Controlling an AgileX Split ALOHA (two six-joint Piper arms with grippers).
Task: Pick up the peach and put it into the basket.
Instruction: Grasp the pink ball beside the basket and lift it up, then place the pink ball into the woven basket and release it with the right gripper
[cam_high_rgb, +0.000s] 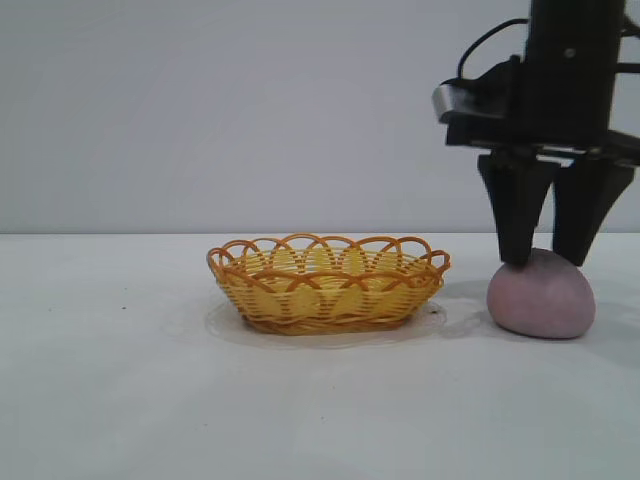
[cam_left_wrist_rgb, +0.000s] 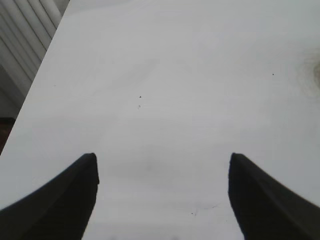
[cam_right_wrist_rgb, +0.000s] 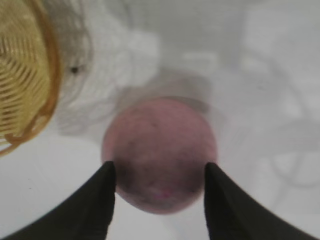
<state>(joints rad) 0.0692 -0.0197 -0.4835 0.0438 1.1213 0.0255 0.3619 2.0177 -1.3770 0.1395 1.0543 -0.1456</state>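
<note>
Peach: the peach (cam_high_rgb: 541, 295) is sitting on the white table (cam_high_rgb: 120, 400), to the right of the basket in the exterior view, near it but not touching. Its pinkish-mauve skin is looking matte, with faint dark specks showing in the right wrist view (cam_right_wrist_rgb: 159, 150).

Basket: the basket (cam_high_rgb: 328, 283) is resting upright around the middle of the table, its looped rim lying open to the top (nothing is showing inside it but its own weave). One curved edge of it is appearing at the side of the right wrist view (cam_right_wrist_rgb: 30, 75).

Right gripper: the right gripper (cam_high_rgb: 548, 255) is pointing straight down over the peach, its two dark fingers (cam_high_rgb: 517, 215) straddling the top of the fruit. In the right wrist view (cam_right_wrist_rgb: 159, 172) the fingertips are sitting at either flank of the peach, right against its outline. The jaws are standing apart, not yet clamping it; whether they are touching the skin I cannot tell.

Left gripper: the left gripper (cam_left_wrist_rgb: 162, 185) is hanging above bare table, well apart from peach and basket, with its fingers spread wide and holding nothing.

Table: it is carrying a few tiny dark specks.
</note>
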